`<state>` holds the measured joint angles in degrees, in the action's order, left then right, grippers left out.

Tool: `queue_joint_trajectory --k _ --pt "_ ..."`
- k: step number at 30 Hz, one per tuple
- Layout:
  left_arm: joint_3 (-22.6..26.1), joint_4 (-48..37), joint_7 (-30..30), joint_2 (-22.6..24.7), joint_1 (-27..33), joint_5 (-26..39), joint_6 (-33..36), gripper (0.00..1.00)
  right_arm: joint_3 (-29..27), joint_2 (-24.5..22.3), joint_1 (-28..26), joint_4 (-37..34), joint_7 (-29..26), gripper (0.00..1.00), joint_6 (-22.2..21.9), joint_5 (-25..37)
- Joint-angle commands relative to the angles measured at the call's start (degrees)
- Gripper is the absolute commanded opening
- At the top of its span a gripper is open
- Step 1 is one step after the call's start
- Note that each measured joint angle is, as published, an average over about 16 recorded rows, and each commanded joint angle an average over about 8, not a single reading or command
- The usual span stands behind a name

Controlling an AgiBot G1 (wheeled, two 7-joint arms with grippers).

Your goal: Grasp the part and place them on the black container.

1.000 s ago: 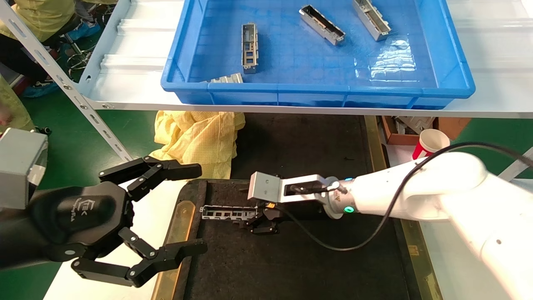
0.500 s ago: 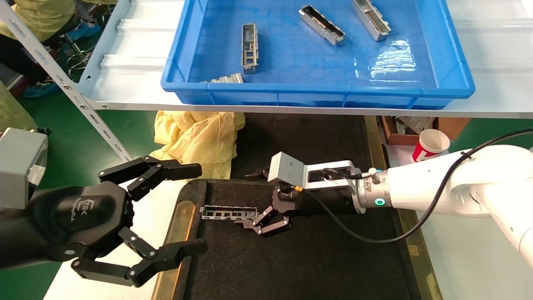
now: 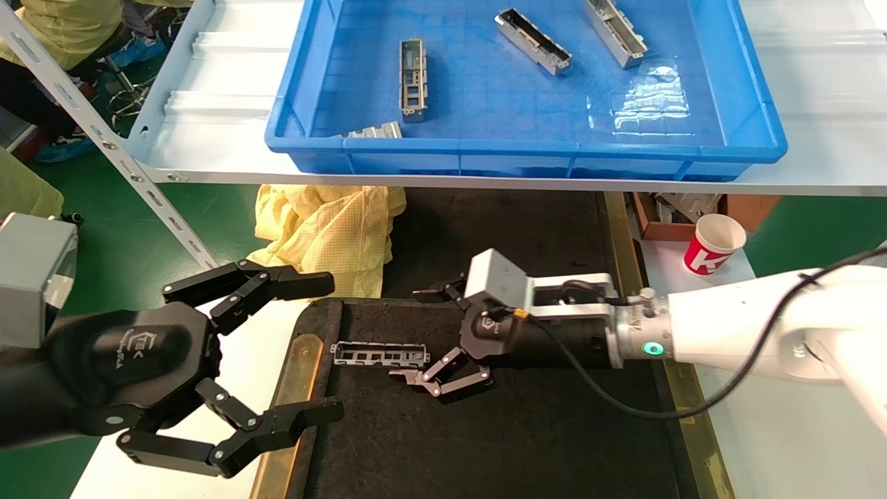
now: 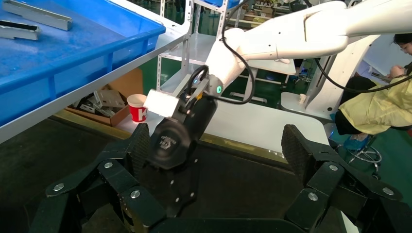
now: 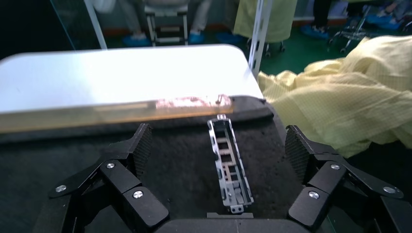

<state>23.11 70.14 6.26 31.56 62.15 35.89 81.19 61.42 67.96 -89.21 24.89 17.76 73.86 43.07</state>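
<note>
One part (image 3: 380,354), a slim silver-grey channel with rectangular cutouts, lies flat on the black container (image 3: 527,436) near its left brass strip. My right gripper (image 3: 424,333) is open and empty, just right of the part's end, not touching it. In the right wrist view the part (image 5: 228,165) lies on the black container (image 5: 165,165) between the spread fingers of my right gripper (image 5: 218,146). My left gripper (image 3: 329,346) is open and empty, hovering at the container's left edge. The left wrist view shows my left gripper (image 4: 216,148) open, facing the right gripper's body.
A blue bin (image 3: 527,149) on the shelf above holds several more parts (image 3: 413,80). A yellow cloth (image 3: 332,232) lies behind the tray's left corner. A red paper cup (image 3: 714,244) and a cardboard box stand at the right. A slanted shelf post (image 3: 118,156) is at the left.
My right gripper has opened and pulled back to the right, leaving the part lying on the black container. The left arm has not moved.
</note>
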Motion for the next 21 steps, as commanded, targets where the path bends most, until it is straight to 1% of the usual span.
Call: queue_joint_trajectory --k 1,21 --pt "0.0 0.0 0.0 0.0 0.0 0.0 0.0 1.0 -1.7 -1.3 1.1 1.9 -1.1 1.0 0.5 0.0" --pt "0.0 0.0 0.0 0.0 0.0 0.0 0.0 1.0 -19.3 -14.0 11.8 20.7 -12.1 1.0 5.0 -0.5"
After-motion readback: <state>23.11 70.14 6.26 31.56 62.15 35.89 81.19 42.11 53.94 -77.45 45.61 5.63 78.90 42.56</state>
